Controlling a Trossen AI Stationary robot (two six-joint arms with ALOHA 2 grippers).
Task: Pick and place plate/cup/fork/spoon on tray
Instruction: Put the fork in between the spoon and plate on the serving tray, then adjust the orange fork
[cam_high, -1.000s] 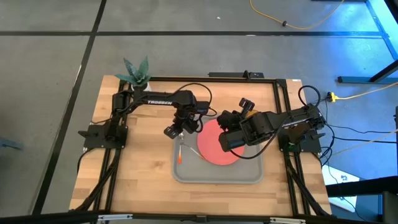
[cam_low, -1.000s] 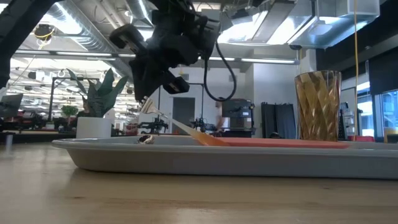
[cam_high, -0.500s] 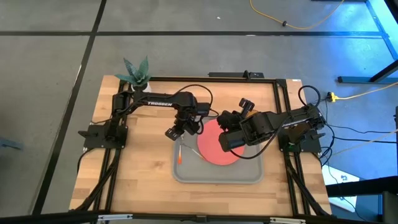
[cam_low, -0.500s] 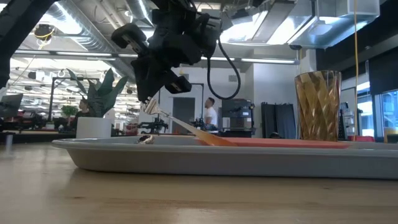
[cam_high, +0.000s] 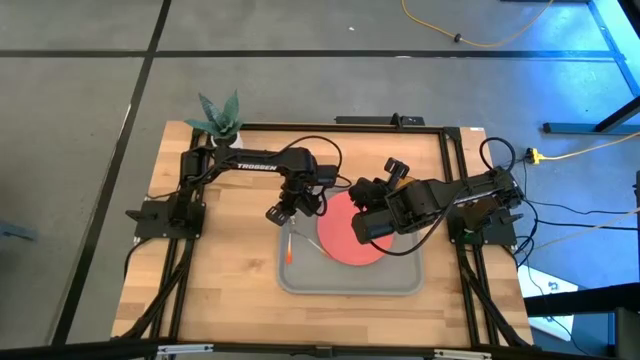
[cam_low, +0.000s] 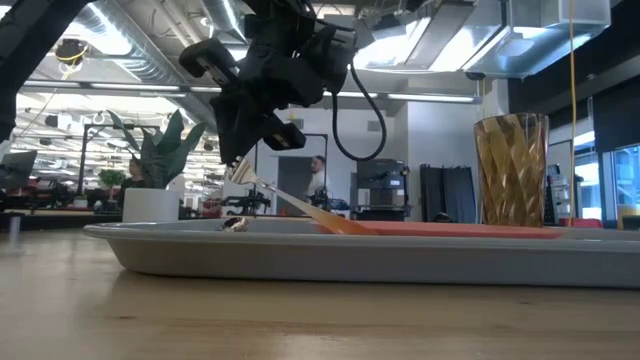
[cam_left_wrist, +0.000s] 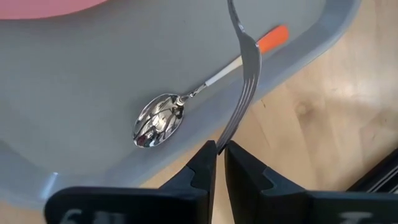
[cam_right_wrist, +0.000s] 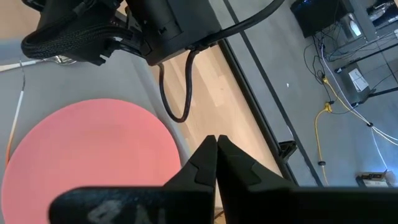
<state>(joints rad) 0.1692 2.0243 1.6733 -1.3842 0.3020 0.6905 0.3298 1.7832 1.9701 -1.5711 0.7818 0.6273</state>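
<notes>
The grey tray (cam_high: 300, 280) lies mid-table with the coral-red plate (cam_high: 345, 250) on it. The spoon (cam_left_wrist: 158, 119) lies flat on the tray's left part, its orange handle end (cam_left_wrist: 273, 38) near the rim. My left gripper (cam_left_wrist: 219, 149) is above the tray's left edge (cam_high: 284, 210) and shut on the fork (cam_left_wrist: 245, 74). My right gripper (cam_right_wrist: 216, 146) is shut and empty above the plate's right part (cam_high: 368, 222). The amber cup (cam_low: 512, 170) stands upright at the right of the low view. My left gripper pinches the ends of the fork's tines (cam_left_wrist: 222, 142) between its two fingertips. The fingers come slanting down from above. The fork (cam_low: 290, 203) slopes down away from the fingers, and its orange handle (cam_low: 340, 224) reaches down to the tray beside the plate.
A white pot with a green plant (cam_high: 222, 120) stands at the table's far left corner. Bare wooden table (cam_high: 230, 280) lies left of and in front of the tray. People stand in the room behind the table (cam_low: 318, 180).
</notes>
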